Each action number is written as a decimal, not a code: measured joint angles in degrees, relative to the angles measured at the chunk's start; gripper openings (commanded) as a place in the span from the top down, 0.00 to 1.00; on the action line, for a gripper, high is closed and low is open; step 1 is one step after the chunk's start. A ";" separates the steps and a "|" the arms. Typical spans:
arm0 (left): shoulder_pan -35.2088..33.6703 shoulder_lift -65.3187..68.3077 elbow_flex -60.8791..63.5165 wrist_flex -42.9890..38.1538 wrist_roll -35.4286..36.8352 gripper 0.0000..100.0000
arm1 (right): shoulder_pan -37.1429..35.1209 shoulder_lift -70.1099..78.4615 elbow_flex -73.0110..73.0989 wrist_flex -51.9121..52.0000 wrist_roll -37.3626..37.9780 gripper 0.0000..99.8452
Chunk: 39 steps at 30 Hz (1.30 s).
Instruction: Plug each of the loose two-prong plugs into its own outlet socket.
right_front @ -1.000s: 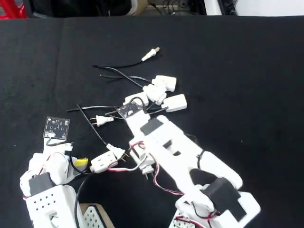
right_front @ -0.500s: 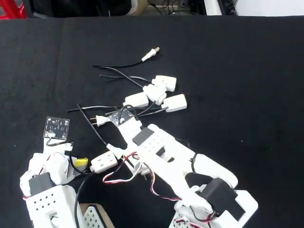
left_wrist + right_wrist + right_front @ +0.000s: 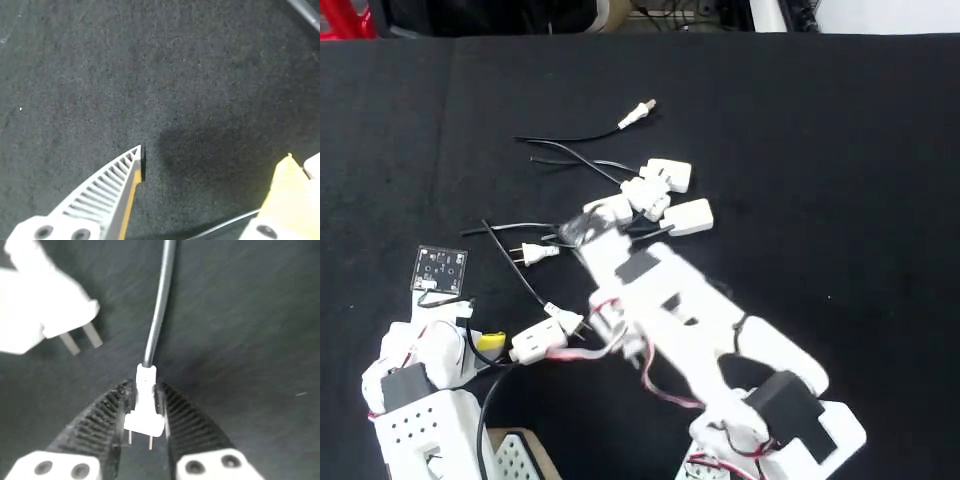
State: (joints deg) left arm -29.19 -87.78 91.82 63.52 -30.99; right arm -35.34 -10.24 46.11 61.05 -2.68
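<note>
My right gripper [image 3: 144,390] is shut on a small white two-prong plug [image 3: 145,417]; its prongs point back toward the wrist and its black cord [image 3: 161,305] runs away from the fingers. Beside it lies another white plug [image 3: 45,315] with two bare prongs. In the high view the right gripper [image 3: 583,230] sits at the near edge of a cluster of white outlet blocks [image 3: 668,176], [image 3: 688,216]. Loose plugs lie at the back [image 3: 638,113] and to the left [image 3: 536,252]. My left gripper [image 3: 214,152] hangs open over bare black mat, beside a white adapter [image 3: 544,337].
Black cords [image 3: 565,160] loop across the mat around the outlet blocks. A small black circuit board [image 3: 440,268] sits at the left on the left arm's wrist. Open mat stretches to the right and the far side of the table [image 3: 840,150].
The right arm moved a little toward the left and nearer, then came back toward the outlet blocks. The white adapter by the left arm stayed in place. The left arm stayed still.
</note>
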 measured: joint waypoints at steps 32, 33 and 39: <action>0.00 0.00 0.00 0.00 0.00 0.60 | 13.27 1.14 -6.59 1.76 29.71 0.75; 0.00 0.00 0.00 0.00 0.00 0.60 | 14.42 0.26 -6.59 1.93 30.33 0.75; 0.00 0.00 0.00 0.00 0.00 0.60 | 15.30 2.11 -4.66 -3.08 31.21 0.75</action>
State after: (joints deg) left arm -29.19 -87.78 91.82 63.52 -30.99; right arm -20.04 -8.13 41.45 57.98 28.53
